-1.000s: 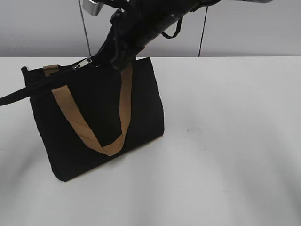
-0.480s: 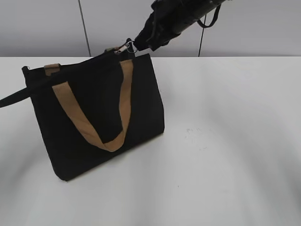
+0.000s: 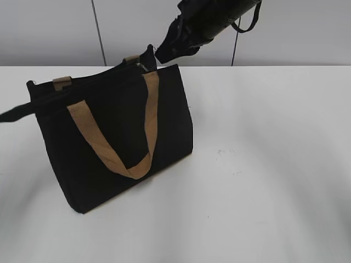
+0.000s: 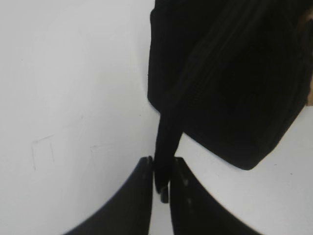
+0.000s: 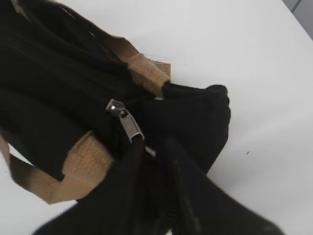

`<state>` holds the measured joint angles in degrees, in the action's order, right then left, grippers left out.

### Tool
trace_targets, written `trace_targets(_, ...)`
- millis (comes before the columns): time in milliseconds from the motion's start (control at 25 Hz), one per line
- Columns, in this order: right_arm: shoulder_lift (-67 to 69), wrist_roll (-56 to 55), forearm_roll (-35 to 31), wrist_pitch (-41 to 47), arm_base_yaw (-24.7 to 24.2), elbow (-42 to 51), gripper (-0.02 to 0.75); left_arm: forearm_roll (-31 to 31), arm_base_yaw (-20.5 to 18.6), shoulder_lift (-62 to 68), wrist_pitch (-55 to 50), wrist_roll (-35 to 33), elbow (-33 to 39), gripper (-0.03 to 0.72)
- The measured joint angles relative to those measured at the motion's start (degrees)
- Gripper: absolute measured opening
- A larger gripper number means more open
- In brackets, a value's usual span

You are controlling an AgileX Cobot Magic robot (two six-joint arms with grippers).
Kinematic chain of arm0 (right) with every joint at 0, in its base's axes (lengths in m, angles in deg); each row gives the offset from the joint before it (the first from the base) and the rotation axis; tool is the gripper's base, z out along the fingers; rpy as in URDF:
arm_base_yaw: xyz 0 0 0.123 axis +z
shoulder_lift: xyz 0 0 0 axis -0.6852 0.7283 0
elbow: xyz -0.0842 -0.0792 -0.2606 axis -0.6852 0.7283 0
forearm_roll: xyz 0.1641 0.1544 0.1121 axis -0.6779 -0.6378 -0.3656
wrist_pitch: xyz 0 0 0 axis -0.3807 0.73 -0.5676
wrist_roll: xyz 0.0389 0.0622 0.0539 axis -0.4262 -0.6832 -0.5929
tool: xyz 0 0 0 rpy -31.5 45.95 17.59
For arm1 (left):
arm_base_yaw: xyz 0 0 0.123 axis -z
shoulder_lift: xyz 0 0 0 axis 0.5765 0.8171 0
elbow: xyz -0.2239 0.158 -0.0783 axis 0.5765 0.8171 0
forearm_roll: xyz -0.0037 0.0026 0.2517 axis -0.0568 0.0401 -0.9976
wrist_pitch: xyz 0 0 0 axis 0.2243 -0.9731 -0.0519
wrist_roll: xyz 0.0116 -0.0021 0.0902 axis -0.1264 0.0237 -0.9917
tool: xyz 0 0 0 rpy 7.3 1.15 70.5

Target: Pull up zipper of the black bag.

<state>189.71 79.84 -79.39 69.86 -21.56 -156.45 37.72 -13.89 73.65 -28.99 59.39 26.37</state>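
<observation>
Since half a second ago the right gripper has let go of the zipper's tab near the bag's far right corner; in the exterior view the silvery tab that hung clear beside the right gripper now lies on the bag's top, left of the corner, and the black bag has shifted a touch to the right.

From the right wrist camera, the metal tab lies along the zip line at the bag's end. Its outer end runs in between the two dark fingers, which stand nearly together around it (the contact itself is blurred, but they have opened and let go of it). A tan handle crosses at 12 o'clock from the tab, and another loop lies at 8 o'clock.

The left gripper is opening, letting go of a thin black strap that runs out from the bag's other end. In the exterior view this strap stretches to the left edge of the frame.

The bag stands upright on the white table, left of the middle, tilted so its near bottom corner points to 7 o'clock. Its front handle hangs down the face in a loop. From 1 o'clock round to 6 o'clock of the bag the tabletop is bare up to the frame's edge. The table's back edge runs just behind the bag's top, with the wall behind it.
</observation>
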Motion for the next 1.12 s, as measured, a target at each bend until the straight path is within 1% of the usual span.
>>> trace_targets(80, -1.48, -3.71, 0.21, 1.32, 0.00, 0.00, 0.261, 1.59, 0.00, 0.00, 0.23, 0.00, 0.00, 0.225)
trace_targets(120, -2.34, -6.01, 0.63, 2.12, 0.00, 0.00, 0.333, 2.64, 0.00, 0.00, 0.23, 0.00, 0.00, 0.306)
trace_targets(160, -3.05, -8.14, 1.29, 2.70, 0.00, 0.00, 0.385, 3.82, 0.00, 0.00, -0.08, 0.00, -0.24, 0.384)
trace_targets(240, -4.44, -13.58, 3.42, 4.85, 0.00, 0.00, 0.437, 5.61, 0.00, 0.00, -1.72, 0.95, -1.75, 0.485)
trace_targets(280, -4.86, -15.69, 4.48, 5.99, 0.00, 0.00, 0.447, 6.02, 0.00, 0.00, -2.90, 1.74, -2.62, 0.512)
trace_targets(400, -5.80, -21.22, 8.28, 10.70, 0.00, 0.00, 0.460, 6.40, 0.00, 0.00, -7.40, 3.92, -6.28, 0.542)
trace_targets(520, -6.70, -24.03, 10.04, 14.83, 0.00, 0.16, 0.465, 7.77, 0.00, -0.05, -13.06, 4.77, -9.93, 0.549)
trace_targets(640, -10.15, -24.74, 10.31, 15.40, 0.00, 3.62, 0.465, 9.71, 0.00, -0.68, -18.75, 4.90, -12.00, 0.550)
trace_targets(720, -14.16, -25.55, 10.36, 14.42, 0.00, 8.23, 0.465, 10.14, 0.00, -2.52, -21.16, 4.90, -12.06, 0.550)
trace_targets(760, -16.17, -26.15, 10.43, 13.41, 0.00, 10.98, 0.465, 10.53, 0.00, -5.54, -22.08, 4.90, -12.06, 0.550)
trace_targets(960, -30.41, -29.24, 10.48, 7.94, 0.00, 24.59, 0.465, 10.07, 0.00, -13.00, -26.15, 4.90, -12.19, 0.550)
trace_targets(1080, -39.47, -31.74, 11.76, 4.90, 0.00, 31.46, 0.465, 10.53, 0.00, -17.50, -29.78, 4.90, -12.19, 0.550)
trace_targets(1120, -42.63, -33.00, 12.72, 4.20, 0.00, 33.53, 0.465, 9.86, 0.00, -18.69, -30.80, 4.90, -12.19, 0.550)
